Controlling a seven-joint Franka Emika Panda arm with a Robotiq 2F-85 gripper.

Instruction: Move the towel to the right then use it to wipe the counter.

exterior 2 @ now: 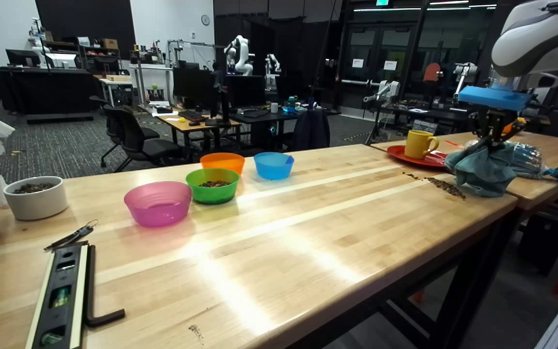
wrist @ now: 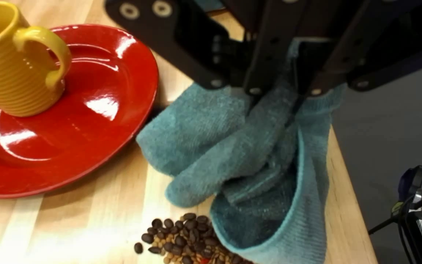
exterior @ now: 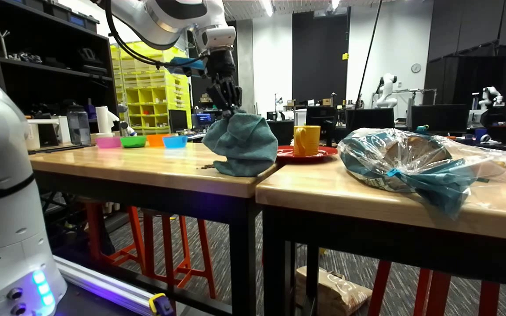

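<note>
Pale-wood long worktop (exterior 2: pixel 308 232) underneath, working at its end near the round glossy red plate (wrist: pixel 77 132): clamping crumpled teal cloth towel (wrist: pixel 247 161) in black metal jaws, resting folds just beside loose dark-brown beans (wrist: pixel 192 238). Seemingly standing between moving and wiping; next, probably needing to press down and sweep across the beans.

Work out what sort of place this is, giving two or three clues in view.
Most likely a robotics lab or workshop: white jointed robot arms and black flat computer monitors stand in the background, and there is a tall yellow rack of open bins.
</note>
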